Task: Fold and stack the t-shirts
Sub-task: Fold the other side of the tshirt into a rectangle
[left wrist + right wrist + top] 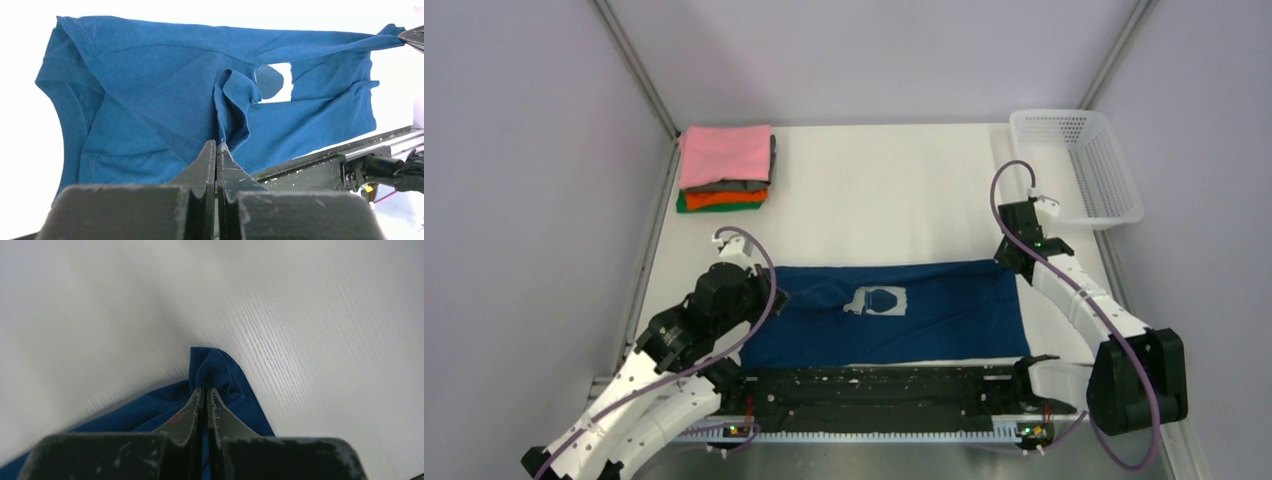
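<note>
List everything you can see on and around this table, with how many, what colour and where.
navy blue t-shirt: one, navy with white chest print, laid out across the table's near side.
folded t-shirts: four, pink, grey, orange, green from the top, stacked at the far left corner.
mesh basket: one, white, far right.
table: one, white.
rail: one, black, along the near edge.
left gripper: one, black, shut on the navy blue t-shirt's left end.
right gripper: one, black, shut on its far right corner.
</note>
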